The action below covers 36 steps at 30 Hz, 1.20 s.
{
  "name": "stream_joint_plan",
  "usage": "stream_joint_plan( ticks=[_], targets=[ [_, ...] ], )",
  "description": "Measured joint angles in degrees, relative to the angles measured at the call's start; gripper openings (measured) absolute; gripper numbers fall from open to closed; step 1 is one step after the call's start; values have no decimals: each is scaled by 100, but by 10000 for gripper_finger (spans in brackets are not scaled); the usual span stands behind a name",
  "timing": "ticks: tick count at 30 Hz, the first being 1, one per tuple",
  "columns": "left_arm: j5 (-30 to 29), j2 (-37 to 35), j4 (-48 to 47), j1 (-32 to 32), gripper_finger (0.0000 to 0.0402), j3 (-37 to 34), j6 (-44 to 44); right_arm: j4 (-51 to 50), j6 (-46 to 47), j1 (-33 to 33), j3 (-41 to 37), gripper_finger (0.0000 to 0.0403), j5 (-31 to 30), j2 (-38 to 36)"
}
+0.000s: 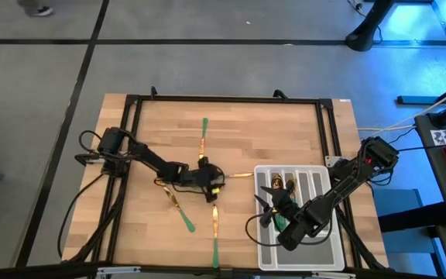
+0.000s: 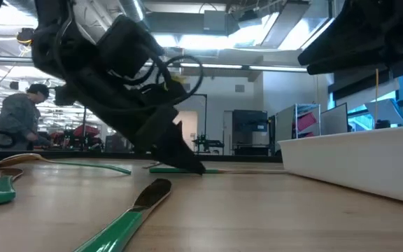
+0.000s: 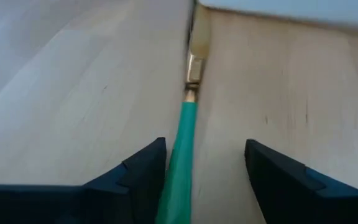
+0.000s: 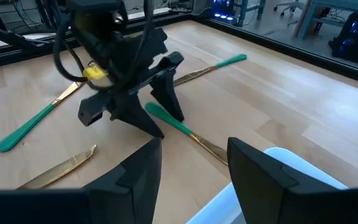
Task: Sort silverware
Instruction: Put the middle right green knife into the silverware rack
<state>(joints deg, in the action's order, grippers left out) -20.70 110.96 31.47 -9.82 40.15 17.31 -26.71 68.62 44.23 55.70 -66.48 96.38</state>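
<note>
A piece of silverware with a green handle and gold head (image 3: 182, 137) lies flat on the wooden table, its head toward the pale grey tray (image 1: 324, 256). My left gripper (image 1: 214, 184) is low over its handle end, open, one finger on each side (image 4: 160, 118). My right gripper (image 1: 268, 208) hovers open over the tray's near left part with nothing between its fingers (image 4: 191, 162). A few pieces lie in the tray's compartments (image 1: 283, 186). My left gripper comes slanting down from the table's left, its fingers along the handle. The green handle (image 3: 178, 180) lies close beside the inner side of one finger (image 3: 145, 177); I cannot tell whether they touch. The piece rests flat on the table.
Other silverware lies loose on the table: one toward the far edge (image 1: 204, 132), one near the left gripper (image 1: 183, 215), one near the front edge (image 1: 215, 240). A dark frame runs around the tabletop (image 1: 223, 99). A person sits in the room behind (image 2: 19, 112).
</note>
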Motion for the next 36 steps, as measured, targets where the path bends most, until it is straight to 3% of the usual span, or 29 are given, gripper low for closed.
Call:
stream_joint_plan(
  ticks=[3, 9, 20, 25, 36],
  targets=[
    [18, 234, 673, 49, 198, -325, 630, 40, 4, 1, 0, 182, 0, 0],
    [82, 569, 1100, 140, 173, -409, 669, 141, 6, 0, 0, 182, 0, 0],
    [283, 573, 1144, 212, 25, -423, 1019, 337, -138, 2, 0, 182, -2, 1],
    [421, 571, 1312, 225, 17, -414, 973, 361, -146, 1, 0, 182, 2, 2],
    [262, -484, -797, 232, 2, -417, 543, 343, -164, 0, 0, 182, 66, 4]
  ],
)
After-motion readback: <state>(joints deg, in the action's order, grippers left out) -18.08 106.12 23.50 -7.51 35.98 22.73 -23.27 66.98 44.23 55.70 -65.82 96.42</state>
